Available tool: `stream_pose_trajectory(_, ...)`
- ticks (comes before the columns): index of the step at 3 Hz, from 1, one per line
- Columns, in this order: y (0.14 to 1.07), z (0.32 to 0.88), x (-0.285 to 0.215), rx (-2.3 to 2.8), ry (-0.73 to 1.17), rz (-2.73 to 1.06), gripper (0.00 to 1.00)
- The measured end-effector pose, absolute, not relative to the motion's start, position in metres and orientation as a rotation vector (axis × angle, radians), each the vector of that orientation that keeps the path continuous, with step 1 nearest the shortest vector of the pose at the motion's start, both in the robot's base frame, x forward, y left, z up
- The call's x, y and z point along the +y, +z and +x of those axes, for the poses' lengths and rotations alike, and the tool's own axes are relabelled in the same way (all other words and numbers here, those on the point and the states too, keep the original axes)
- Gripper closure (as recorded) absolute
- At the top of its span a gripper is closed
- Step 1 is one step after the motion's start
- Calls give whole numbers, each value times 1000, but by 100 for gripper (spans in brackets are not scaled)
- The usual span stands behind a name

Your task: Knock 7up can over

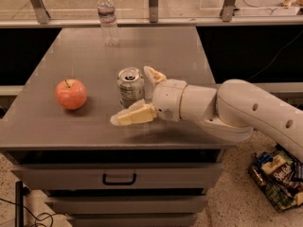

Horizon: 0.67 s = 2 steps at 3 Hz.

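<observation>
As I see it, can (129,82): light, stiff, slippery; I would push near top.
Gripper (132,95): fingers (135,115) spread, can between them.

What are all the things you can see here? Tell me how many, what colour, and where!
can: one, silver top and pale label, standing upright near the middle of the table, right of the apple.
apple: one, red, on the left side of the table.
water bottle: one, clear with a white cap, standing at the back edge of the table.
table: one, grey, with drawers underneath.
snack packets: several, colourful, on the floor at the right.
arm: one, white, reaching in from the right.
tool: one, cream fingers spread open, one on each side of the can.
</observation>
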State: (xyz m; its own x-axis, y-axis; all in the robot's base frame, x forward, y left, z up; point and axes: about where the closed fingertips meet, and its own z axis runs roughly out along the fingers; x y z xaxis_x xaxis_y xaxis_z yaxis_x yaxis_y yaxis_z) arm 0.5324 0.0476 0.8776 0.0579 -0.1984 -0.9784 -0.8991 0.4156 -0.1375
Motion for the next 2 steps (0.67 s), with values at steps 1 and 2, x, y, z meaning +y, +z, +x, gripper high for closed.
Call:
stream_pose_trajectory(1, 872, 533, 57, 1435, 739, -1034, 18)
stream_pose_trajectory(2, 869, 532, 62, 1415, 765, -1024, 41)
